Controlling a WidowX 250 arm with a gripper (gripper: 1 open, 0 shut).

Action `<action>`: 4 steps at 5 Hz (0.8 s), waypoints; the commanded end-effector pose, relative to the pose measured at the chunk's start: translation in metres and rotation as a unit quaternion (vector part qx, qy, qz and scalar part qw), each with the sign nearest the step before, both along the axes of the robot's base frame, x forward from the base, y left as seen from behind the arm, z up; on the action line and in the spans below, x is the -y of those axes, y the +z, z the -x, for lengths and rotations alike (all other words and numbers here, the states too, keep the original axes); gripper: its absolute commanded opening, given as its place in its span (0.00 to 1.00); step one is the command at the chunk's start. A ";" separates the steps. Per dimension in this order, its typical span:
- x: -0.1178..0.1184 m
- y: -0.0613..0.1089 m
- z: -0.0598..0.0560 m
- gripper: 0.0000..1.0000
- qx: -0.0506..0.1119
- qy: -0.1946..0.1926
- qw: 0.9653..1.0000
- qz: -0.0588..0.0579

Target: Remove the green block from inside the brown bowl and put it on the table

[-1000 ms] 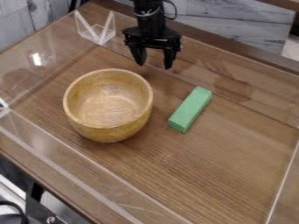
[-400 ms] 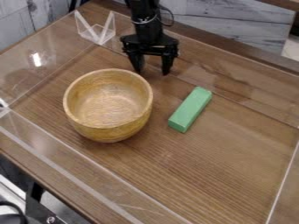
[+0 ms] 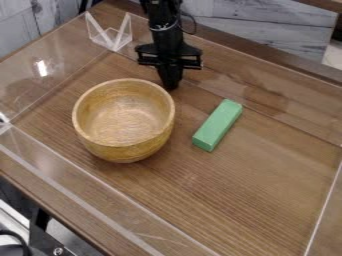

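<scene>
The green block (image 3: 218, 125) lies flat on the table (image 3: 254, 190), to the right of the brown bowl (image 3: 123, 119) and apart from it. The bowl stands upright and shows nothing inside. My gripper (image 3: 170, 82) hangs just behind the bowl's far right rim, above the table, with its black fingers pressed together and nothing between them. It is up and to the left of the block, not touching it.
Clear acrylic walls (image 3: 54, 60) run along the table edges. A small clear acrylic stand (image 3: 107, 30) sits at the back left behind the gripper. A grey-white wall is at the back right.
The gripper's fingers, spread wide in the earlier frames, have come together. The arm drifted slightly left. Block and bowl have not moved.
</scene>
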State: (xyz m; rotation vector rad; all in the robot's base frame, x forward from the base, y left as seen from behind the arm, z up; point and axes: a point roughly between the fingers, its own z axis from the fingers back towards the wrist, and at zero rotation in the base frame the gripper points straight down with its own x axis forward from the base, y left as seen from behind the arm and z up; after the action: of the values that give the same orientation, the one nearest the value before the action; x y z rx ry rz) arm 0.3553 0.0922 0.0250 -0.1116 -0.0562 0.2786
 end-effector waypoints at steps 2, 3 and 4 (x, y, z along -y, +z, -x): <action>0.004 0.042 0.011 0.00 -0.008 -0.022 1.000 -0.009; 0.008 0.050 0.019 0.00 -0.028 -0.033 0.999 -0.007; 0.012 0.057 0.027 0.00 -0.043 -0.043 0.998 -0.004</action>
State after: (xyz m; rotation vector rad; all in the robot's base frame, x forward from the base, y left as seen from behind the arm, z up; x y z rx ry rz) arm 0.3200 0.0794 0.0524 -0.1115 0.1217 0.2119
